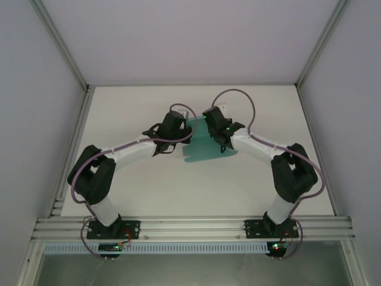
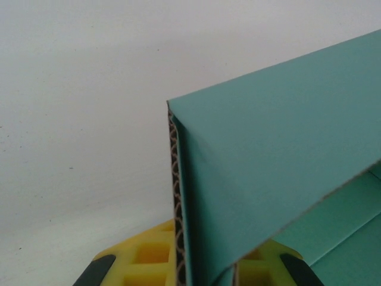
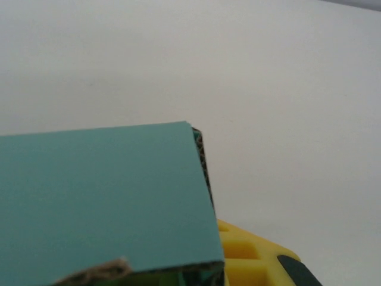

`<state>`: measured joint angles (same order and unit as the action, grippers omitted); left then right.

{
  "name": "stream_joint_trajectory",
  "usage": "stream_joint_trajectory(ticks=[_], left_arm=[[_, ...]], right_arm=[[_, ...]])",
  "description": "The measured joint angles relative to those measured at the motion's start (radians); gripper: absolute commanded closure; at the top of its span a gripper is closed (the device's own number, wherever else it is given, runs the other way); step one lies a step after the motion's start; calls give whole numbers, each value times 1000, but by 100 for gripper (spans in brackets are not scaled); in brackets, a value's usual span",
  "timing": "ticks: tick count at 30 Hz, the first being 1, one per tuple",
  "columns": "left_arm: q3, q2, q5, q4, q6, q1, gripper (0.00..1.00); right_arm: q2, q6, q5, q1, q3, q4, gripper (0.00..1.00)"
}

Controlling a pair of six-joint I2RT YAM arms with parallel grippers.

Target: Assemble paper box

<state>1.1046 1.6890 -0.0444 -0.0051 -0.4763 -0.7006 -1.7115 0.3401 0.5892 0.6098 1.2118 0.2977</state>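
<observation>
Slippage is the chief worry: the paper box (image 1: 201, 149), a teal corrugated sheet only part-folded, looks thin and springy. A fold pushed from one side could pop back open, or the card could twist out of a pinch if the two arms pull against each other. Crushing is the other hazard, I judge, since the fluted edge sits right at the jaws and a hard squeeze or skewed pull would crease or tear it (a ragged patch of brown liner shows at one corner in the right wrist view). The left gripper (image 2: 202, 269) is pressed together on the card, with a folded wall rising from between its yellow pads (image 2: 149, 262). The right gripper (image 1: 209, 122) is at the sheet's far right corner. A panel lies across its fingers, one yellow pad peeking out beside it, and I cannot tell whether those jaws have bitten. From overhead, the box sits between the two grippers near the middle of the white table (image 1: 143, 190), its rounded flap reaching toward the arm bases.
</observation>
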Motion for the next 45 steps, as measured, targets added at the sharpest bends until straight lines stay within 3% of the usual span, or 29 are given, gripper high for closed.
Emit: stream_joint_trajectory(ticks=[4, 8, 12, 18, 21, 28, 42, 45], left_arm=[[6, 0, -5, 4, -8, -8, 100], [17, 0, 3, 5, -12, -26, 100], [19, 0, -2, 2, -14, -27, 100], [20, 0, -5, -58, -7, -22, 100], [20, 0, -6, -50, -7, -22, 100], [20, -1, -19, -29, -7, -18, 100], [20, -1, -35, -63, -3, -13, 100], [20, -1, -39, -71, -3, -13, 100]], right_arm=[[-62, 112, 115, 20, 82, 119, 83], [-109, 242, 197, 24, 142, 235, 83], [-99, 230, 199, 29, 109, 175, 84], [68, 66, -128, -47, -245, -317, 78], [110, 21, -280, -109, -314, -446, 72], [135, -28, -365, -148, -319, -464, 63], [135, -35, -501, -164, -324, -432, 66], [135, -38, -512, -166, -323, -412, 58]])
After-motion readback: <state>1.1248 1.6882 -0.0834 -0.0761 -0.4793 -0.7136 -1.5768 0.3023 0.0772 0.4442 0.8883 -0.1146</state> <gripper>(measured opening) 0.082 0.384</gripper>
